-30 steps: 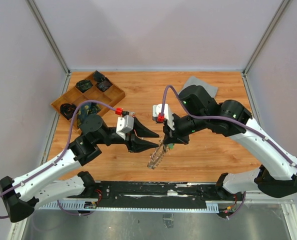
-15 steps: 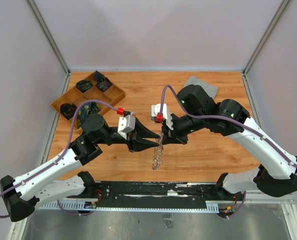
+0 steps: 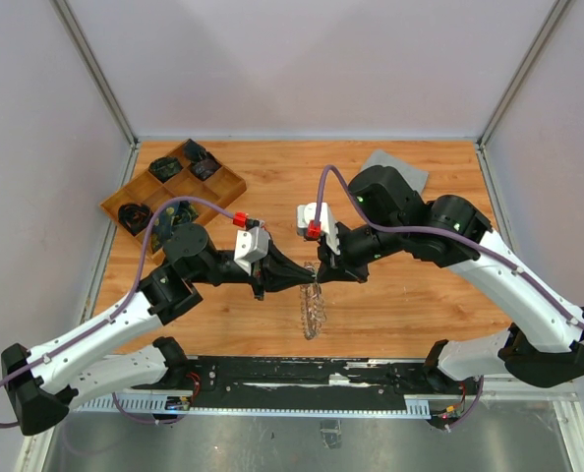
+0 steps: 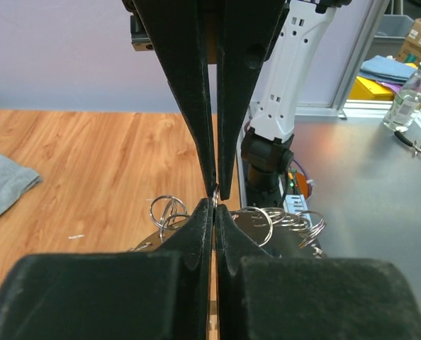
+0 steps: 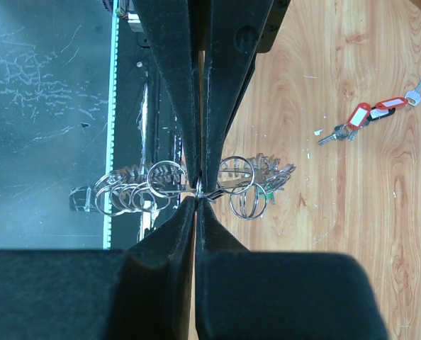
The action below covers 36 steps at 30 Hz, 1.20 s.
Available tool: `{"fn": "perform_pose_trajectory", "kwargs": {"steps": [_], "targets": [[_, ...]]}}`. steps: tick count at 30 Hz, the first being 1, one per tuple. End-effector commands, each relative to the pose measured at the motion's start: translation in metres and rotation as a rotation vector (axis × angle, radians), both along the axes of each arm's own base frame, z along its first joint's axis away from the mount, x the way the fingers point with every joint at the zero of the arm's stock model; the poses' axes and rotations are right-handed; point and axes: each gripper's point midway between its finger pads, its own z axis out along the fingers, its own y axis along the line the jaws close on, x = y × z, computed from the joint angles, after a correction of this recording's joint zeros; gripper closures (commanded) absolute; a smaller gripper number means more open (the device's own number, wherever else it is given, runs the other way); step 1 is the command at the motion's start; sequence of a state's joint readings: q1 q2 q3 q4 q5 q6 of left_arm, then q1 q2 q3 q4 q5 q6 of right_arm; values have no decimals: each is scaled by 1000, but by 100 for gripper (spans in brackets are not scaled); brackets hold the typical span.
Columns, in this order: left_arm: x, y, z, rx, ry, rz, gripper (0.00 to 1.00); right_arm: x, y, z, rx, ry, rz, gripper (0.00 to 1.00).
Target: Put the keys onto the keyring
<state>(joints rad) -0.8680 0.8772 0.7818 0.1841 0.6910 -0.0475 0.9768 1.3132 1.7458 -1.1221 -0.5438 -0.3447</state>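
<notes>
Seen from above, the left gripper [image 3: 306, 280] and right gripper [image 3: 322, 272] meet tip to tip over mid-table, with the keyring [image 3: 314, 310] hanging just below them. In the left wrist view, the left jaws are pressed together on the ring's thin wire. The right wrist view shows the right jaws pinching it likewise, while red-tagged keys [image 5: 370, 115] lie apart on the table [image 5: 352, 212].

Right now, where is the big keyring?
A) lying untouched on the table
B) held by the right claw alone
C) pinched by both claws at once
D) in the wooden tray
C: the left claw and the right claw are both shut on the keyring, their tips meeting on its rim while the rest hangs below them.
</notes>
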Motion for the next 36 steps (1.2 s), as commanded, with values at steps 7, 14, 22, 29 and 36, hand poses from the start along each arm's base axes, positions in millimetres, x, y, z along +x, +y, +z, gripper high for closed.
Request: {"fn": "perform_pose_trajectory", "kwargs": {"steps": [7, 14, 22, 29, 36], "targets": [[-5, 6, 29, -110, -35, 13, 100, -2, 5, 25, 123, -52, -5, 97], [-11, 13, 38, -174, -37, 17, 99, 1, -5, 43, 234, -147, -57, 84], [-12, 18, 47, -213, -49, 31, 99, -3, -9, 52, 351, -186, -80, 78], [-11, 23, 55, -286, -37, 55, 99, -8, 0, 59, 475, -172, -70, 75], [-12, 28, 60, -335, -23, 66, 99, -10, 7, 60, 526, -160, -48, 77]]}}
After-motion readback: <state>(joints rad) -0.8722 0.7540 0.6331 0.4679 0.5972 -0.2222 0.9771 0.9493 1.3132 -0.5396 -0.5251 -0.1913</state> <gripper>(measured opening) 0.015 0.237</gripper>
